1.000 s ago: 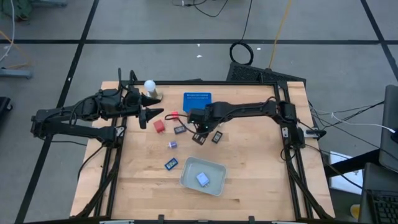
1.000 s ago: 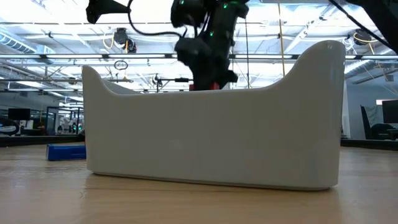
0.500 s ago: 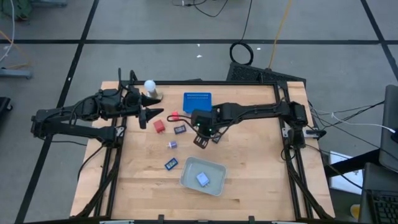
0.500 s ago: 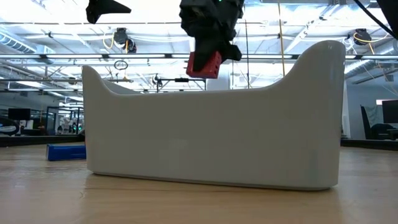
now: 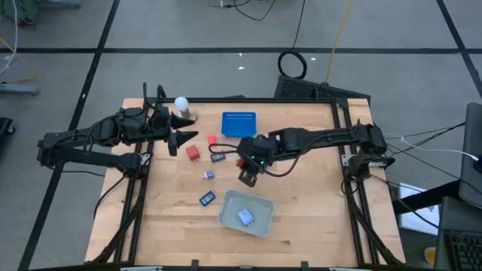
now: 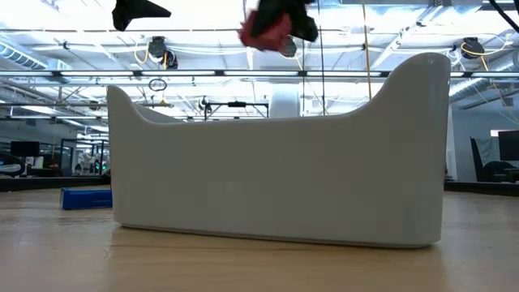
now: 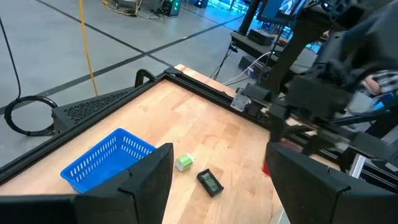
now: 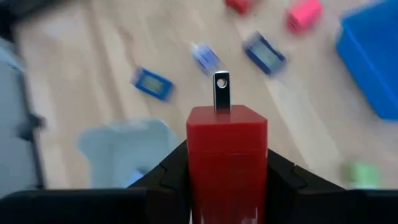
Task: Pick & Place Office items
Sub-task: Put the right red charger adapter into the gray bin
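My right gripper (image 5: 248,178) hangs over the table's middle, just beyond the white tray (image 5: 260,224), shut on a red block (image 8: 227,134) with a metal prong. The low view shows the block (image 6: 263,31) high above the tray's rim. More office items lie flat on the wood: a red cube (image 5: 193,153), a small pink-red piece (image 5: 211,139), a black piece (image 5: 218,156), a purple piece (image 5: 208,175) and a blue-black piece (image 5: 207,199). A blue piece (image 5: 245,217) lies in the tray. My left gripper (image 5: 186,139) waits open above the far left. My right gripper pinches the red block's two opposite sides (image 8: 198,163) between its two fingers (image 8: 169,173). The fingers slant down toward the table. The block's metal prong (image 8: 221,93) points away from the gripper, and the block is lifted clear of the table.
A blue perforated basket (image 5: 239,124) sits at the far middle, and a white ball on a stand (image 5: 181,105) at the far left. A green piece (image 7: 184,163) lies near the basket. Bare wood shows on the table's right half and along its near edge.
My right gripper has risen and gone toward the table's near edge and the tray, tipping less steeply. It carries the red block, which went from just above the tray's rim in the low view to the picture's top.
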{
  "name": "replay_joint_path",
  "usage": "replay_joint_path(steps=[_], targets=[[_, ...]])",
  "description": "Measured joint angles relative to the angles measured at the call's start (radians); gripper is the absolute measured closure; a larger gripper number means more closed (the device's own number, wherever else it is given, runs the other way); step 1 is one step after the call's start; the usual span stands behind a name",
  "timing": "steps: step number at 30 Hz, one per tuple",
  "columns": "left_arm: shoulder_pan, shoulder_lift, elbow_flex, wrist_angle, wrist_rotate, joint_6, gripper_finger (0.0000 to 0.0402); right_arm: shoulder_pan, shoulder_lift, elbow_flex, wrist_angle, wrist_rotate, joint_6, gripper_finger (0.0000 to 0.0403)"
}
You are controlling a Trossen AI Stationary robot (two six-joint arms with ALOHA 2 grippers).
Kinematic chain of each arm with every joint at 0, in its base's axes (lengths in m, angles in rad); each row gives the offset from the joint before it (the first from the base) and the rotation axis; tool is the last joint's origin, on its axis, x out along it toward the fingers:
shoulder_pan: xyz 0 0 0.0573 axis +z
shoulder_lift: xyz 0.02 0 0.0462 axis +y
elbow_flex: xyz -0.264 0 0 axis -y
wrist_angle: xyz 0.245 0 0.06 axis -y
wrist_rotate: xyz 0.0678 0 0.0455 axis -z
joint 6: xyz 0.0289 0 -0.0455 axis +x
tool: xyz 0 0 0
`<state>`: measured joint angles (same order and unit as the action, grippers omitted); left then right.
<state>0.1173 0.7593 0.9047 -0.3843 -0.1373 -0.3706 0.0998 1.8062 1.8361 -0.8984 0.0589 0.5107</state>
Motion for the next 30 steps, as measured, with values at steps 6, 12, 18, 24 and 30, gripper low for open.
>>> replay_joint_path(steps=[6, 12, 18, 24, 30], targets=[[0.000, 0.000, 0.000, 0.000, 0.000, 0.000, 0.0147, 0.037, -0.024, 0.001, 0.035, -0.006, 0.007, 0.0290], [0.000, 0.000, 0.000, 0.000, 0.000, 0.000, 0.0147, 0.082, -0.034, -0.001, 0.048, -0.009, 0.026, 0.0291], [0.000, 0.000, 0.000, 0.000, 0.000, 0.000, 0.0147, 0.128, -0.033, -0.001, 0.069, -0.010, 0.027, 0.0290], [0.000, 0.000, 0.000, 0.000, 0.000, 0.000, 0.0147, 0.158, -0.033, -0.001, 0.072, -0.008, 0.027, 0.0291], [0.000, 0.000, 0.000, 0.000, 0.000, 0.000, 0.0147, 0.173, -0.032, -0.001, 0.060, 0.002, 0.028, 0.0289]])
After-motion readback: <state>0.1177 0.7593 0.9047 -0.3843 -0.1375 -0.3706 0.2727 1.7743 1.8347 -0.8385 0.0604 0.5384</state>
